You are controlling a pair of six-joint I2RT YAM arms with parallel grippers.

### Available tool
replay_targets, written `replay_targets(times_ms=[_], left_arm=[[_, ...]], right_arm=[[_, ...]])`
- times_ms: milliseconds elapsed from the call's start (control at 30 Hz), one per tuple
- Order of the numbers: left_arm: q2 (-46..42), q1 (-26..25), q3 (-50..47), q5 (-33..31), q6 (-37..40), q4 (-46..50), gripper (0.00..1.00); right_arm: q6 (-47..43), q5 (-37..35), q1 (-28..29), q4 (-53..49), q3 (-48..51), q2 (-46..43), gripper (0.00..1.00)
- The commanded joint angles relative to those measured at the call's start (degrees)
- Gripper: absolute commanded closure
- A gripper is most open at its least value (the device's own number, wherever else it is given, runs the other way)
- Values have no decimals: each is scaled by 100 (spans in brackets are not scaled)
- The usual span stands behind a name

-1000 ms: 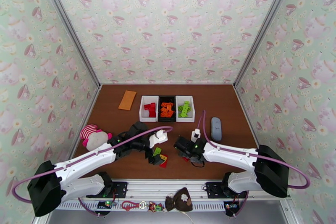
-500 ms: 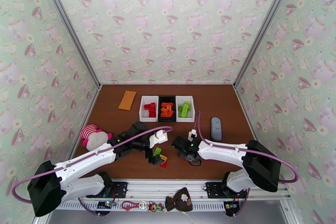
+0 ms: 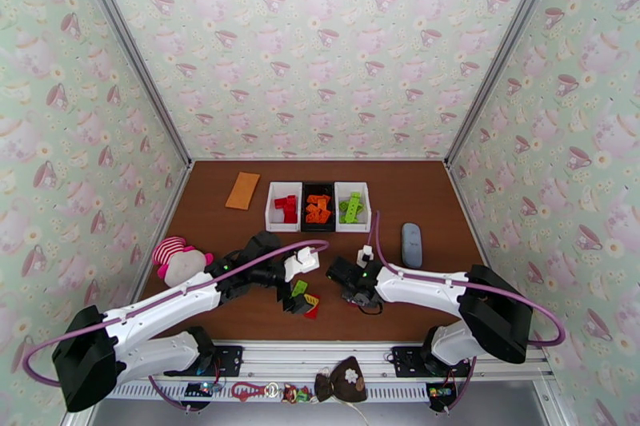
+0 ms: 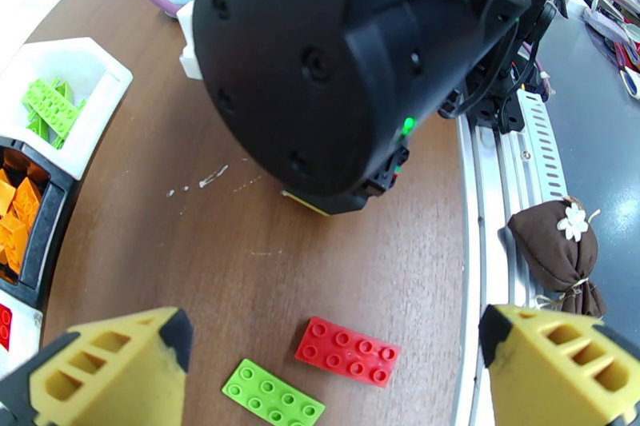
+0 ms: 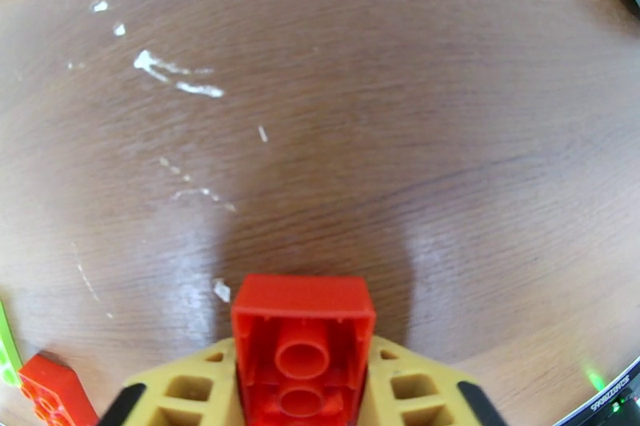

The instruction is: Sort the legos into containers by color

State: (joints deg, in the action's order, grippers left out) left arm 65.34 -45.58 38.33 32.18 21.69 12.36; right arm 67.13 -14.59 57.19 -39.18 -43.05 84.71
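Note:
Three containers stand in a row at the back: a white bin [image 3: 284, 206] with red legos, a black bin [image 3: 318, 206] with orange ones, and a white bin [image 3: 353, 206] with green ones. My right gripper [image 5: 302, 356] is low over the table, shut on a red lego [image 5: 304, 332] between its yellow fingers; it is also seen from above [image 3: 352, 292]. My left gripper [image 4: 332, 332] hangs open over a flat green lego [image 4: 274, 394] and a red lego [image 4: 348, 350]. From above, those two lie under the left gripper [image 3: 300, 296].
An orange card [image 3: 242, 190] lies at the back left, and a pink-and-white plush toy [image 3: 178, 260] sits by the left wall. A grey oval object [image 3: 411, 244] rests right of the bins. The right arm's black housing [image 4: 344, 60] looms close in front of my left gripper.
My right gripper has closed onto the red lego and shifted slightly left. The left arm and the two loose legos under it have stayed put.

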Motion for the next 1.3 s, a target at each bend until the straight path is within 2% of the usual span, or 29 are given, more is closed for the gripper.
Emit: replay_targets(times_ms=[0, 200, 533, 767, 967, 1100, 1267], left_arm=[[-77, 50, -63, 83, 142, -123, 0], [-399, 76, -49, -321, -12, 113, 0], [-1193, 138, -223, -1372, -496, 444, 0], [-2104, 181, -523, -2148, -1047, 578, 0], [-2751, 325, -743, -3174, -1518, 749, 0], [-2865, 420, -771, -3345, -1709, 867, 0], [-2913, 474, -773, -3524, -1859, 972, 0]], right_arm=[[-72, -90, -32, 15, -161, -30, 70], [-539, -430, -97, 82, -481, -308, 71], [-2836, -469, -694, 1132, -1427, -163, 70], [-4164, 212, -920, 2079, -2261, 468, 69], [-4775, 664, -1091, 2496, -3222, 1375, 69], [-4886, 960, -1243, 2736, -3935, 2058, 69], [-5090, 1003, -1332, 2807, -4758, 2817, 69]])
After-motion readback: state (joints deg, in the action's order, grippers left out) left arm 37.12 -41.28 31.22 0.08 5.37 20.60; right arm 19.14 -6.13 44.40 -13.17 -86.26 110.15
